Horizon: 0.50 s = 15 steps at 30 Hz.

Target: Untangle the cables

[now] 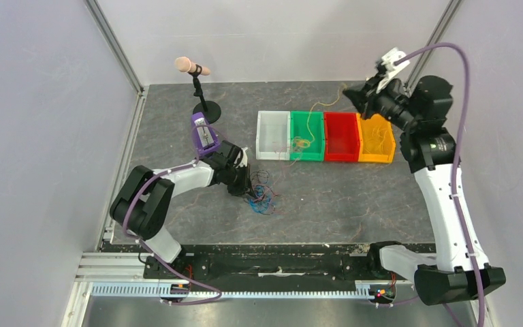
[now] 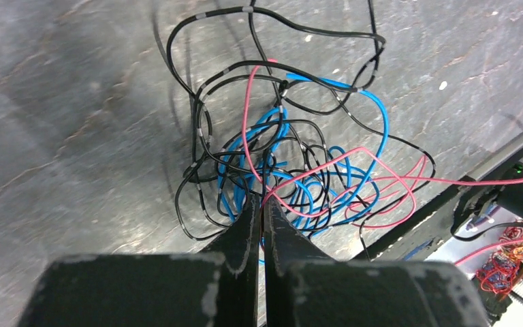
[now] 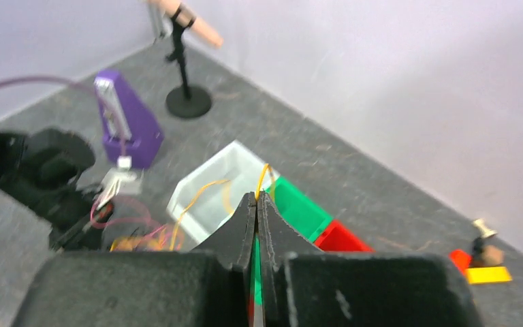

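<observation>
A clump of thin black, blue and red cables (image 1: 264,197) lies on the grey mat in front of the bins. My left gripper (image 1: 248,188) is down at the clump's left edge. In the left wrist view its tips (image 2: 263,204) are shut, with the red cable (image 2: 245,122) running out from between them across the blue loops (image 2: 380,112) and black loops (image 2: 197,122). My right gripper (image 1: 351,95) is raised at the back right, shut on a yellow cable (image 3: 265,178). That yellow cable (image 1: 315,105) hangs down to a coil in the green bin (image 1: 306,121).
Four bins stand in a row: white (image 1: 272,135), green, red (image 1: 341,136) and orange (image 1: 376,155), the orange one with thin yellow wires inside. A purple metronome (image 1: 203,133) and a small stand (image 1: 194,68) are at the back left. Walls close in on three sides.
</observation>
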Available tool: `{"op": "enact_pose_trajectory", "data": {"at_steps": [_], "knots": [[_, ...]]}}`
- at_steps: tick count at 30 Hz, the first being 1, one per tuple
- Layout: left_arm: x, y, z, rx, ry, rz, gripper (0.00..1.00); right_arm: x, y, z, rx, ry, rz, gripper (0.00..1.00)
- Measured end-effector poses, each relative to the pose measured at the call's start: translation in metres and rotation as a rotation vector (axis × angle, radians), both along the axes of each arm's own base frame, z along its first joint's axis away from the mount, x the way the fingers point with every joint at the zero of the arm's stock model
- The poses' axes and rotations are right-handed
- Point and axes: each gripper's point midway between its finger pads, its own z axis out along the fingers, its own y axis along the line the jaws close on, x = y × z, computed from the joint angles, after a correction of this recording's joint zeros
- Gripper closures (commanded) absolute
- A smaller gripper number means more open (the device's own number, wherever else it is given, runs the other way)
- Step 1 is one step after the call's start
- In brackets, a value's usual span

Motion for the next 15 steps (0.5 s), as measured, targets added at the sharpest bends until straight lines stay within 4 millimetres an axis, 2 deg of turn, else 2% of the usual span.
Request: {"op": "enact_pose_trajectory", "data": {"at_steps": [2, 6, 15], "knots": [[-0.001, 0.008, -0.002, 0.019, 0.005, 0.006, 0.98, 0.004, -0.014, 0.028, 0.035, -0.055, -0.057, 1.0], [-0.002, 0.02, -0.003, 0.041, 0.012, 0.016, 0.98, 0.01, -0.04, 0.066, 0.074, -0.141, -0.162, 1.0], [-0.005, 0.034, -0.004, 0.082, 0.006, 0.015, 0.98, 0.037, -0.103, 0.117, 0.118, -0.25, -0.374, 1.0]]}}
